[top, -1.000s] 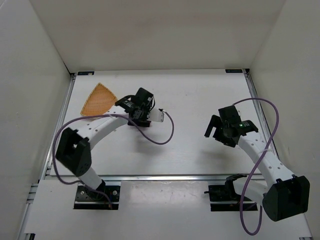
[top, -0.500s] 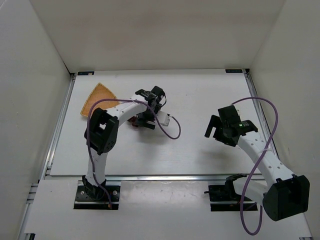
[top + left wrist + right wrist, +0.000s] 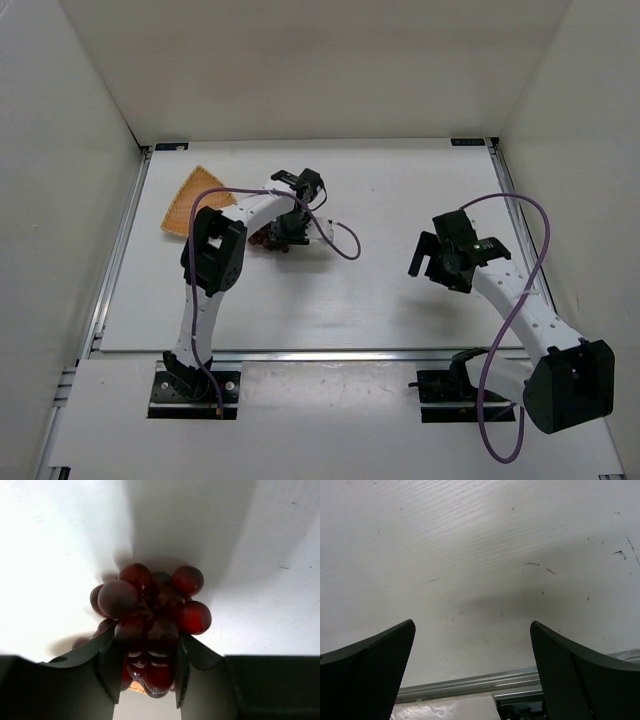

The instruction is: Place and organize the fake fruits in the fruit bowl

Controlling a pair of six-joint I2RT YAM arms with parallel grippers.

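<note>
Two arms work over one white table (image 3: 400, 180); a single fruit is in sight.

- Fruit bowl (image 3: 190, 205): woven fan shape lying far left, tip to the far side, broad edge nearer. Nothing shows inside it, though the left arm covers part of it.
- Right gripper (image 3: 428, 262): well apart at right, fingers spread wide over bare tabletop, nothing between them.
- Left gripper (image 3: 145, 680): just right of the bowl. Its fingers (image 3: 107, 665) are pinched onto the grape bunch (image 3: 150, 610), clamping the end nearest the wrist.

Step, as I judge it: grasp made, carry not yet begun. The next move calls for a lift off the table, short travel left and far, then release over the bowl's broad middle.

Bunch's long axis runs straight out from between the fingers, fat knobbly end away from the wrist. From above it pokes left, toward the bowl. Lifted or resting: cannot tell.
</note>
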